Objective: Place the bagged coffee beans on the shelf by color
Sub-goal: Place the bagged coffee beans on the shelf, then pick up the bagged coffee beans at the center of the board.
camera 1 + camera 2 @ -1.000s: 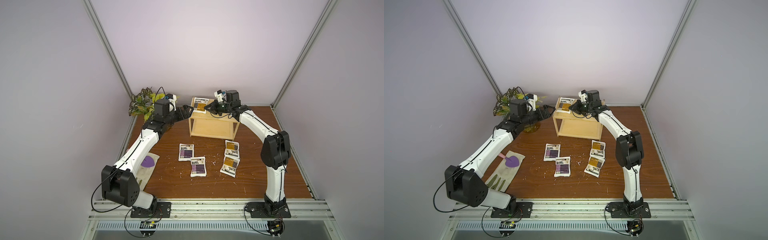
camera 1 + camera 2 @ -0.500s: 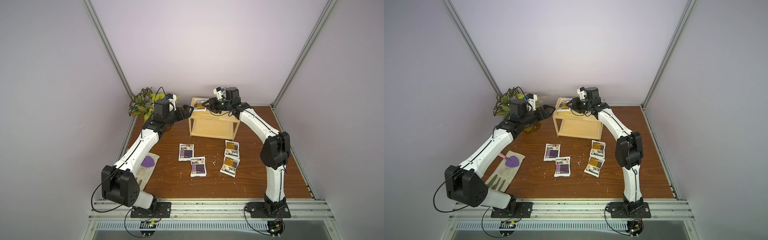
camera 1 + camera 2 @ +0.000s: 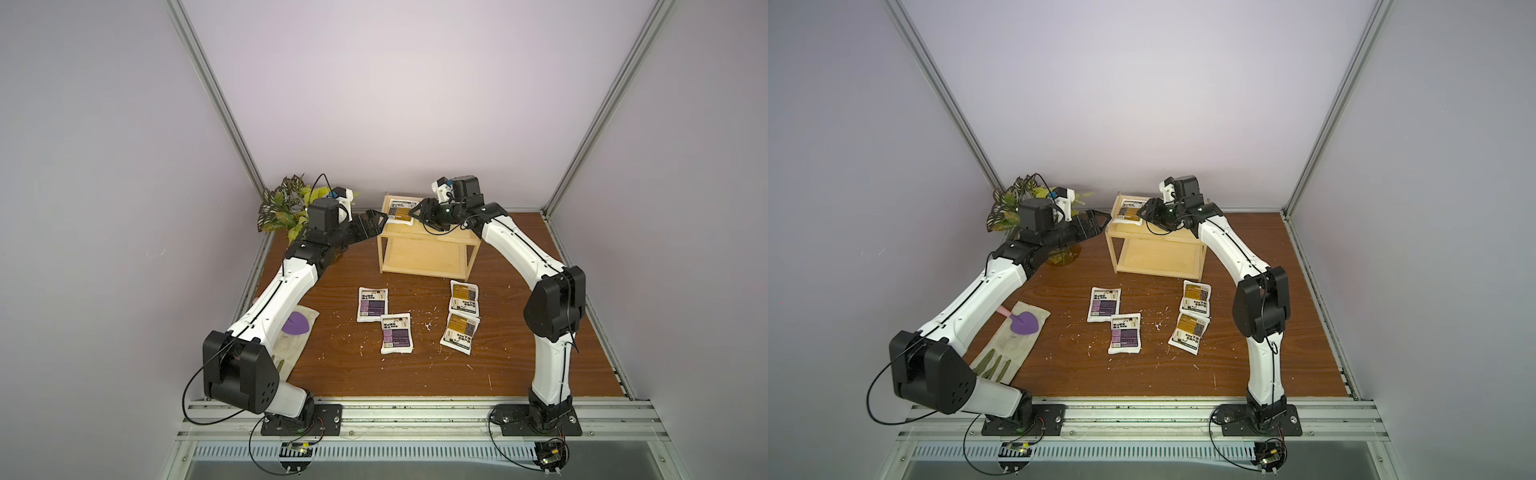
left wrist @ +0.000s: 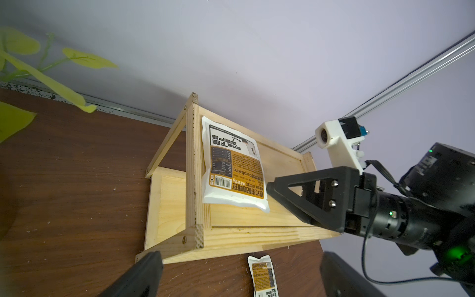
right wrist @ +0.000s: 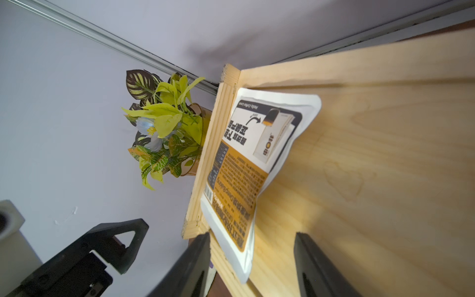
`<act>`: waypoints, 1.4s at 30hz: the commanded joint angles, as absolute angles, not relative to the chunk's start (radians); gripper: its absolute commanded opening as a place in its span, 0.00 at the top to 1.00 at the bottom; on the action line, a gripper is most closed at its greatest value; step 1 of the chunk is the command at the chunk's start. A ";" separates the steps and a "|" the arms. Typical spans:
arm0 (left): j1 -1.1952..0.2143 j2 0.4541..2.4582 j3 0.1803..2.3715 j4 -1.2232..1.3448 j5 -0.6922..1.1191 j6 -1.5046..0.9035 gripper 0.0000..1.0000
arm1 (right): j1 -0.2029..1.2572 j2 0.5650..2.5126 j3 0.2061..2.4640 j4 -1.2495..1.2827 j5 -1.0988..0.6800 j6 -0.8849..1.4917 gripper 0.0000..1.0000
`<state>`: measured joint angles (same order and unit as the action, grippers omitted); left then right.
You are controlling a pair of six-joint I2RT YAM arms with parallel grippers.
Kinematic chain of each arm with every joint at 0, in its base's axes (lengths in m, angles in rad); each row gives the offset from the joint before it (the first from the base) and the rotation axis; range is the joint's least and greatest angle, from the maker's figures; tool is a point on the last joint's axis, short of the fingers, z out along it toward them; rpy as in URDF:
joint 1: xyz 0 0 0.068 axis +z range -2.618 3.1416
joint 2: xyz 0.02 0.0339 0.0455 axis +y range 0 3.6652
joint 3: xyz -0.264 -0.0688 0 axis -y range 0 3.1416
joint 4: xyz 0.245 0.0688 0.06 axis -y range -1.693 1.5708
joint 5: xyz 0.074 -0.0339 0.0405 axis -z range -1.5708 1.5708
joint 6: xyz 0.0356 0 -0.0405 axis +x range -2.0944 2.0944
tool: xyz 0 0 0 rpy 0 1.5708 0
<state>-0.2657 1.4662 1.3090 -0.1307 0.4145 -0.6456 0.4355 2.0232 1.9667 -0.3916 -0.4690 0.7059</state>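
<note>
Right wrist view is showing an orange-label pouch (image 5: 244, 167) lying flat on the top tier of the shelf (image 5: 359, 154), running along the rail at that tier's left end. The right gripper (image 5: 252, 235) is standing with its jaws well apart, one on either side of the pouch's nearest corner, and it is clamping nothing. Bare wood is showing between the pouch and one finger (image 5: 313, 267).

Both top views are showing this gripper reaching over the top tier from the shelf's right side, with its tips just beside the pouch. The left gripper (image 3: 382, 217) is hovering just off the shelf's left end at top-tier height, near the pouch but apart from it. The left wrist view is showing its fingers (image 4: 140, 275) spread wide with nothing held between them.

Four more pouches are lying flat on the brown table (image 3: 519, 353) in front of the shelf. A purple-label pouch (image 3: 372, 304) is touching a second purple-label pouch (image 3: 397, 333) at one corner, ahead of the shelf's left half. A near orange pouch (image 3: 464, 296) is meeting a far orange pouch (image 3: 460, 332) end to end, ahead of the shelf's right half.

A leafy plant (image 3: 286, 203) is standing beyond the shelf's left end. A glove (image 3: 1013, 345) is lying well to the shelf's front left.
</note>
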 commanded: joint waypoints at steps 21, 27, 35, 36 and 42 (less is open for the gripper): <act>-0.578 1.284 1.103 -0.116 0.303 -0.558 0.00 | 0.437 1.119 0.999 -0.279 -0.465 0.748 0.40; -0.673 1.284 0.994 -0.070 0.296 -0.580 0.00 | 0.439 0.978 0.732 -0.281 -0.435 0.789 0.40; -0.738 1.345 0.935 -0.047 0.307 -0.525 0.00 | 0.434 0.927 0.496 -0.268 -0.381 0.790 0.40; -0.741 1.353 0.931 -0.043 0.311 -0.519 0.00 | 0.433 0.926 0.473 -0.267 -0.373 0.791 0.40; -0.747 1.386 0.906 -0.023 0.338 -0.513 0.00 | 0.420 0.923 0.386 -0.250 -0.352 0.788 0.40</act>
